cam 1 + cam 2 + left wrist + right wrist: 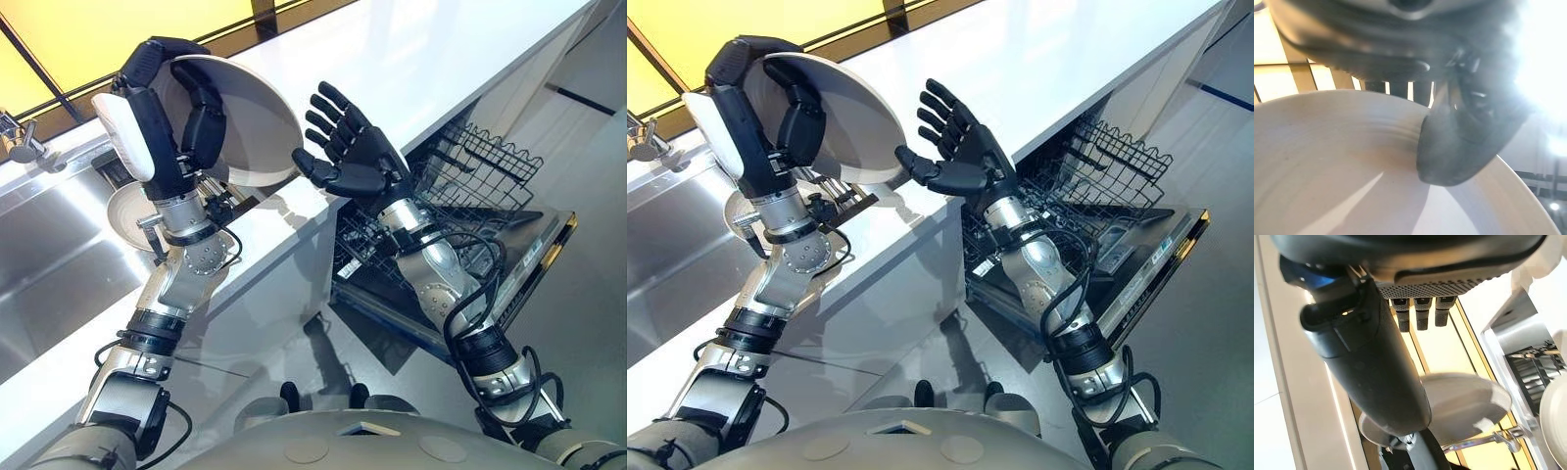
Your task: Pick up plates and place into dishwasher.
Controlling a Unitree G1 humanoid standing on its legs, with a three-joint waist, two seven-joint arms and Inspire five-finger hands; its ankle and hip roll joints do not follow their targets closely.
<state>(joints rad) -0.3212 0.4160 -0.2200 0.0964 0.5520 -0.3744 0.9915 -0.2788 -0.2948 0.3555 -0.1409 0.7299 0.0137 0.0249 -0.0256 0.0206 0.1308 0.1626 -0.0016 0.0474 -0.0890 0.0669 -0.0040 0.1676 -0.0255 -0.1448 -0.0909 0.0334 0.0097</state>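
The plate (257,122), white and tilted on edge, is held above the white counter (421,59) in the left hand (162,108), whose fingers and thumb curl over its rim, while beside it the right hand (358,157) hangs with fingers spread and straight, holding nothing, above the open dishwasher (470,225).

White counter (411,59) runs diagonally across the frame, steel sink (49,245) and tap (20,137) at the left, yellow-lit window (88,29) upper left, shiny grey floor (588,294) lower right.
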